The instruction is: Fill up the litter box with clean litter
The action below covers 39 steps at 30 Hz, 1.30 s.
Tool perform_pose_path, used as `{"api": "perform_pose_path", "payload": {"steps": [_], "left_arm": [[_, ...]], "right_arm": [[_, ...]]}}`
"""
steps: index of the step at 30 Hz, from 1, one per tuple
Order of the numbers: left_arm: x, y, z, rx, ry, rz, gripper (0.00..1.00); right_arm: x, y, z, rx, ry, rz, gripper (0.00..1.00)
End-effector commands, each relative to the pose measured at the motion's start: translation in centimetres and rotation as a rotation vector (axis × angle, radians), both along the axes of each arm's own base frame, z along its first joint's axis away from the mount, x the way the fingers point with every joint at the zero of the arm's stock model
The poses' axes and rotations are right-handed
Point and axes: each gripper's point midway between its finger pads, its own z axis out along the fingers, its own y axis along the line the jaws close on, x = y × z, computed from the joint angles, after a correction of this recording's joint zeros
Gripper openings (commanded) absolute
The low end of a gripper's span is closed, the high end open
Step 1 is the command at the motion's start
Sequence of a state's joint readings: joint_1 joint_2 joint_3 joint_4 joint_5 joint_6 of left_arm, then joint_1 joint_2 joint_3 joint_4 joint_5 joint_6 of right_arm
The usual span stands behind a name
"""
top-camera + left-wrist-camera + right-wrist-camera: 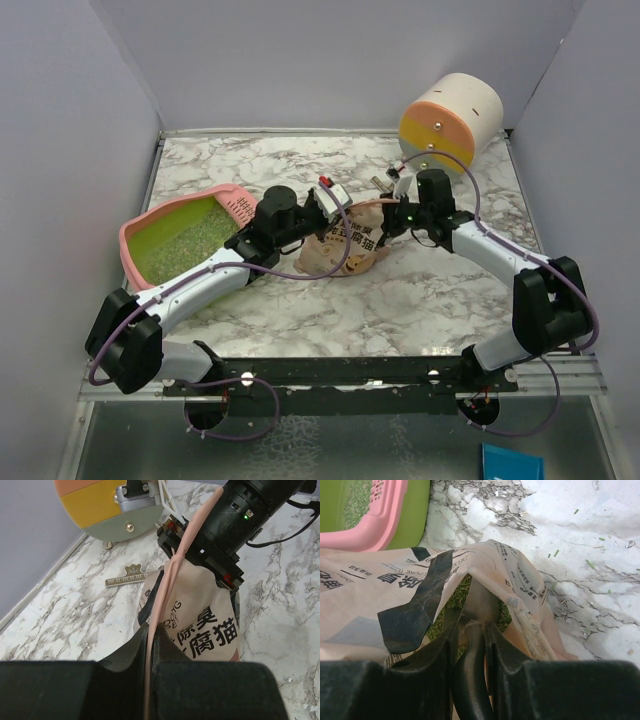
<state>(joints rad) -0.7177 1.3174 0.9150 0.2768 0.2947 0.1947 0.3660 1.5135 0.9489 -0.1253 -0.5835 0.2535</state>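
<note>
The pink litter box [135, 262] sits at the left with a thin speckled layer of litter [195, 235] on its yellow-green floor; its rim shows in the right wrist view [370, 515]. The tan pouch [345, 250] lies mid-table between both grippers. My left gripper [325, 205] is shut on the pouch's pink top edge [167, 580]. My right gripper [472, 630] is shut on the scoop's black handle; the grey metal scoop [480, 602] reaches into the pouch's open mouth. Greenish litter granules [457, 597] show inside the pouch.
The round cream-orange-yellow drawer unit [450, 120] stands at the back right, close behind the right wrist. A small flat comb-like piece [127, 575] lies on the marble near it. A few stray granules [590, 562] lie on the table. Walls enclose three sides.
</note>
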Motion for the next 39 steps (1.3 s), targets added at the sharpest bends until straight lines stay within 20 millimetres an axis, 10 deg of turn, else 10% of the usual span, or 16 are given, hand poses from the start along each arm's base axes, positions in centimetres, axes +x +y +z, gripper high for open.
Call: {"api": "perform_pose_path", "payload": {"steps": [1, 27, 39], "left_arm": [[0.2, -0.9, 3.3, -0.084, -0.095, -0.011, 0.0], [0.5, -0.1, 2.9, -0.06, -0.122, 0.024, 0.0], [0.4, 0.3, 3.6, -0.068, -0.14, 0.03, 0.0]], "right_arm": [[-4.2, 1.3, -3.3, 0.074, 0.215, 0.063, 0.01], [-2.1, -1.7, 3.6, 0.543, 0.139, 0.028, 0.01], [-1.5, -7.2, 5.3, 0.609, 0.092, -0.048, 0.01]]}}
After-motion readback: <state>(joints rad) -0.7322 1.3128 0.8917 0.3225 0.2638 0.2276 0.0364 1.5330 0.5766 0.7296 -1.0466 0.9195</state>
